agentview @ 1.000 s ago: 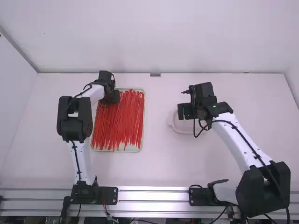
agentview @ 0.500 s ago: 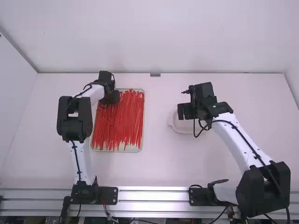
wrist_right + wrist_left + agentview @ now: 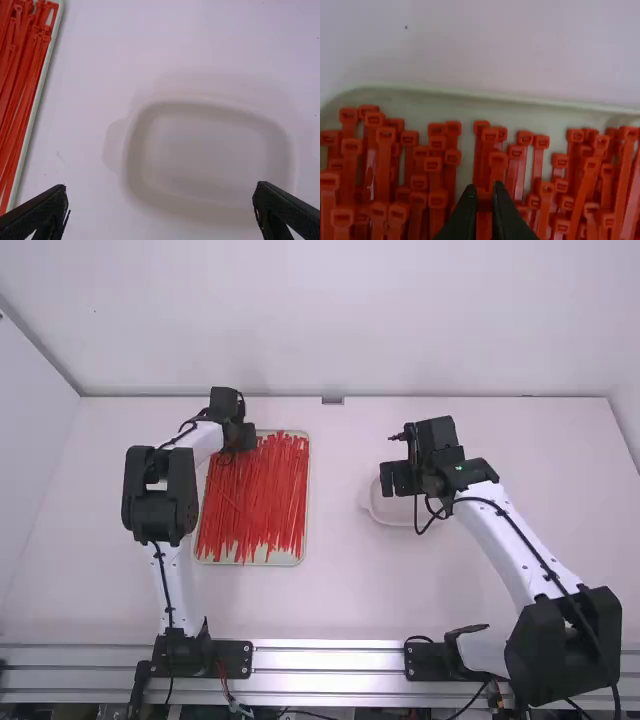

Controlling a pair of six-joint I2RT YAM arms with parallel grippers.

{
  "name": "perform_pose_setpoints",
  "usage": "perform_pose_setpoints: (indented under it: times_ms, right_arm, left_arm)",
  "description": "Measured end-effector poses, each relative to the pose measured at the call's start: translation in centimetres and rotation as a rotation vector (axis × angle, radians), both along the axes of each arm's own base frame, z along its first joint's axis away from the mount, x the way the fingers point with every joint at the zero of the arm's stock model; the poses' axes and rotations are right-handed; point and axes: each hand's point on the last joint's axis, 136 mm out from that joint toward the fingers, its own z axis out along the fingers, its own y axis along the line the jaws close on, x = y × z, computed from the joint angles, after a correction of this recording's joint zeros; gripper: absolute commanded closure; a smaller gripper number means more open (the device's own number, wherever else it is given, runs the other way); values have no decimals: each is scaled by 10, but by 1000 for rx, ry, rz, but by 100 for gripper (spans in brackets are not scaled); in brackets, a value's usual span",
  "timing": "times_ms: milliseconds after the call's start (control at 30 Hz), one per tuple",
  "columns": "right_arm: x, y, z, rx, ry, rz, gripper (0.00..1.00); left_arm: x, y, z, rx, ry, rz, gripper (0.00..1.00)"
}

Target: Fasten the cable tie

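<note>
Several red cable ties lie in a heap on a pale tray left of the table's middle. My left gripper is at the tray's far edge. In the left wrist view its fingers are shut on one red cable tie, near the heads of the ties by the tray rim. My right gripper hangs over a white dish, with its fingers spread wide and nothing between them. That dish holds nothing.
Bare white table lies around the tray and dish. White walls close the table off at the back and on the left. A metal rail runs along the near edge.
My left gripper has shifted a little toward the tray's far edge and closed on a tie. The right arm has kept still.
</note>
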Motion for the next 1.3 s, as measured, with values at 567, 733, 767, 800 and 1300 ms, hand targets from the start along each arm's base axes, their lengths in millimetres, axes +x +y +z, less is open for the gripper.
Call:
perform_pose_setpoints:
  times_ms: [567, 733, 767, 800, 1300]
  right_arm:
    - [0, 0, 0, 0, 0, 3, 2]
    - [0, 0, 0, 1, 0, 2, 2]
    - [0, 0, 0, 0, 0, 1, 2]
    - [0, 1, 0, 1, 0, 3, 1]
    - [1, 10, 2, 1, -18, 33, 2]
  left_arm:
    - [28, -2, 152, -26, -372, 14, 98]
    - [20, -2, 208, -19, -475, 7, 98]
    - [16, -2, 223, -13, -504, 1, 98]
    - [15, -2, 228, -10, -513, -2, 98]
    - [-34, -26, 324, 12, -690, -76, 98]
